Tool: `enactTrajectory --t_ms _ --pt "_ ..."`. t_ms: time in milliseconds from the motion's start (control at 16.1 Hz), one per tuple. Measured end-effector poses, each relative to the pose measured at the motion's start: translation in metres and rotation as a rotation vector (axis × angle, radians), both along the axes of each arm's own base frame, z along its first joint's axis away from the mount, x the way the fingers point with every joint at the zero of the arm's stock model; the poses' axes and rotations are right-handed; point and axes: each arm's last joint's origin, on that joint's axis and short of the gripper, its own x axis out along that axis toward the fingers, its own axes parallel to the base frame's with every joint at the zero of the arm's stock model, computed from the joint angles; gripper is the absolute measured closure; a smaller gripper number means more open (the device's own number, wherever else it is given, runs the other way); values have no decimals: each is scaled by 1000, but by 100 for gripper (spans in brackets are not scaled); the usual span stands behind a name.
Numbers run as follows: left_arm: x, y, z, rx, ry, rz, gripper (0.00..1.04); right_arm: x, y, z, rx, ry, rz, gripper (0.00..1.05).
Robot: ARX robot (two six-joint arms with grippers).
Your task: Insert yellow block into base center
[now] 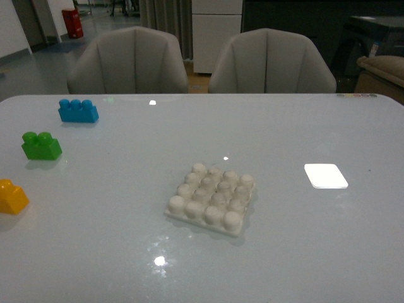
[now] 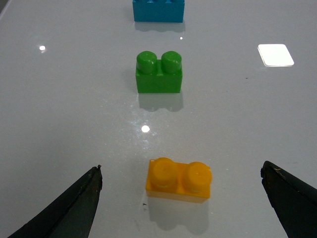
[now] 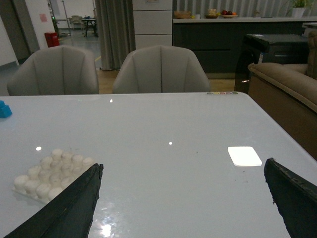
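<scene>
A small yellow-orange two-stud plastic brick (image 1: pixel 11 197) is seen at the left edge of the front view. It rests on the glossy pale grey tabletop (image 1: pixel 113 252), well apart from the flat square white plastic base plate (image 1: pixel 211 199). That plate, with a 4x4 grid of rounded studs, lies near the table's middle, and all its studs are uncovered. Beyond the yellow brick, a green two-stud plastic brick (image 1: pixel 41 146) and then a longer blue three-stud plastic brick (image 1: pixel 78 110) are lined up, each apart from the next.

In the left wrist view the left gripper (image 2: pixel 181 170) is spread wide. The yellow brick (image 2: pixel 179 179) sits upright on the table in the gap between the black fingers (image 2: pixel 74 208), touched by neither. The green brick (image 2: pixel 159 73) is seen further ahead.

The right gripper (image 3: pixel 183 166) is likewise spread wide, with nothing held. The base plate (image 3: pixel 49 171) is seen by one finger and a bright white rectangular patch of light (image 3: pixel 244 155) nearer the other.

Two grey upholstered chairs (image 1: pixel 128 61) are placed behind the far table edge.
</scene>
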Motion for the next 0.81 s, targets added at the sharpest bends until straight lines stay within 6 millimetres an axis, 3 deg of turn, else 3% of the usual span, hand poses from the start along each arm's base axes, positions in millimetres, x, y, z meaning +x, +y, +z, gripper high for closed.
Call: enactTrajectory --t_ms 186,372,807 --pt "15 17 -19 13 56 -56 7 0 0 0 0 0 0 6" --pt "13 21 -44 -15 118 -75 7 0 0 0 0 0 0 6" --pt "21 13 -45 -58 75 -90 7 0 0 0 0 0 0 6"
